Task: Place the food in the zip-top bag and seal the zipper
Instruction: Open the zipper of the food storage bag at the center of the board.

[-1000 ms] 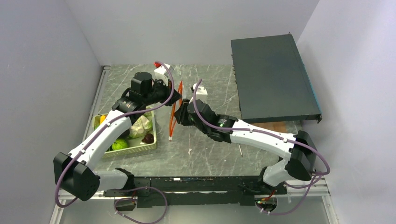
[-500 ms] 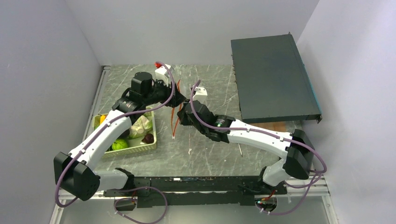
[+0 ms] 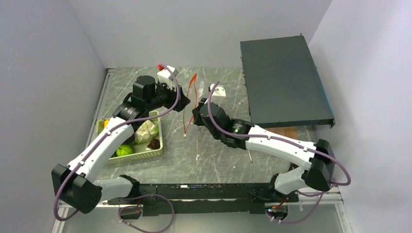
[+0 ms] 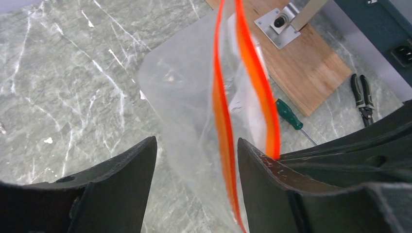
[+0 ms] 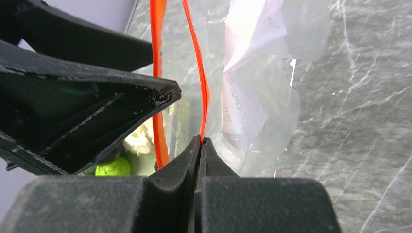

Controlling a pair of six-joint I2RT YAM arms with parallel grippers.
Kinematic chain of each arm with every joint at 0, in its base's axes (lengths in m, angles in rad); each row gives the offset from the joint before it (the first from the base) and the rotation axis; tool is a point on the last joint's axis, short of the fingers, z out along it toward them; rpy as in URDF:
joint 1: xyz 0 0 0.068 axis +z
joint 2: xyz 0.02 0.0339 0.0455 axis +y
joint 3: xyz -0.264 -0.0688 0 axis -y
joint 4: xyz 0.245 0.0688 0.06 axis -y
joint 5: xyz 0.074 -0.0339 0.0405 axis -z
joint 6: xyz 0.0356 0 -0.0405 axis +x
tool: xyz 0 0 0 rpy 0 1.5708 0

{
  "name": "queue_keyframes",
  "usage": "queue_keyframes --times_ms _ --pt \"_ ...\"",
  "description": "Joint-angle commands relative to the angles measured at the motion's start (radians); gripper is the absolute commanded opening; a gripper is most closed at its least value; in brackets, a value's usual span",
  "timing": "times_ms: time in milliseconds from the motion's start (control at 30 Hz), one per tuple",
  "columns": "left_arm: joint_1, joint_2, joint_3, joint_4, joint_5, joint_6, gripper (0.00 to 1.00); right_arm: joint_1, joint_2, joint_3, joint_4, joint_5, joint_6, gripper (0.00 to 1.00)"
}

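Observation:
The zip-top bag (image 4: 180,97) hangs clear and crinkly above the table, mouth parted into two strands of red-orange zipper (image 3: 189,104). My right gripper (image 5: 201,141) is shut on one strand of the zipper (image 5: 204,92). My left gripper (image 4: 197,145) is open; the other strand (image 4: 221,116) runs loose between its fingers (image 4: 121,174), close to the right one. In the top view the left gripper (image 3: 183,98) and right gripper (image 3: 197,108) face each other across the bag mouth. The food (image 3: 125,150) lies in the green basket (image 3: 145,156): green, whitish (image 3: 147,129) and dark purple (image 3: 154,143) pieces.
A dark flat metal case (image 3: 284,82) leans at the back right over a wooden board (image 4: 296,73). A green-handled screwdriver (image 4: 287,114) and pliers (image 4: 362,94) lie on the marble table near the board. A white label (image 5: 248,73) shows on the bag.
My left gripper has opened and let go of the zipper strip. My right gripper has shut on the other strand and carried the bag mouth up and to the right.

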Motion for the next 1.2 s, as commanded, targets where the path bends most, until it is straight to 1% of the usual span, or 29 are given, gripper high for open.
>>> queue_keyframes --times_ms 0,233,400,467,500,533,600,667,733,767,800,833,867,900,967,1100,1167 --pt "-0.007 -0.026 0.033 -0.007 -0.046 0.044 0.65 0.001 -0.039 0.006 0.014 0.056 -0.026 0.0" --pt "-0.033 0.019 0.063 -0.051 -0.054 0.06 0.46 0.001 -0.011 0.038 0.011 0.04 -0.046 0.0" --pt "-0.035 0.051 0.087 -0.08 -0.064 0.056 0.24 0.003 -0.001 0.063 -0.021 0.051 -0.102 0.0" --pt "-0.034 0.057 0.092 -0.089 -0.073 0.057 0.13 0.003 0.002 0.076 -0.05 0.065 -0.134 0.0" --pt "-0.033 0.059 0.097 -0.101 -0.103 0.055 0.02 0.003 0.009 0.093 -0.089 0.087 -0.169 0.0" --pt "-0.031 0.058 0.095 -0.103 -0.123 0.052 0.0 0.002 0.013 0.105 -0.118 0.101 -0.184 0.0" --pt "-0.026 0.054 0.093 -0.104 -0.146 0.043 0.0 0.007 0.02 0.127 -0.161 0.126 -0.209 0.0" --pt "-0.015 0.051 0.086 -0.095 -0.135 0.028 0.0 0.023 0.025 0.138 -0.166 0.12 -0.228 0.0" --pt "0.002 0.052 0.074 -0.072 -0.091 0.008 0.0 0.042 0.035 0.144 -0.132 0.06 -0.245 0.0" --pt "0.008 0.054 0.069 -0.062 -0.07 0.001 0.0 0.046 0.037 0.139 -0.1 0.002 -0.25 0.0" --pt "0.012 0.057 0.066 -0.053 -0.048 -0.004 0.0 0.047 0.037 0.124 -0.052 -0.071 -0.252 0.0" --pt "0.013 0.062 0.066 -0.048 -0.027 -0.008 0.0 0.046 0.031 0.098 0.014 -0.119 -0.253 0.0" --pt "0.014 0.064 0.064 -0.045 -0.017 -0.009 0.0 0.045 0.023 0.086 0.044 -0.149 -0.255 0.01" --pt "0.013 0.066 0.061 -0.039 0.002 -0.013 0.0 0.045 0.015 0.062 0.083 -0.166 -0.267 0.05" --pt "0.013 0.066 0.053 -0.022 0.024 -0.023 0.0 0.044 0.009 0.059 0.108 -0.155 -0.27 0.15" --pt "0.013 0.071 0.049 -0.013 0.047 -0.036 0.0 0.036 0.0 0.094 0.051 -0.076 -0.256 0.19" --pt "0.014 0.072 0.052 -0.016 0.05 -0.036 0.0 0.035 -0.015 0.093 0.037 -0.047 -0.253 0.27"
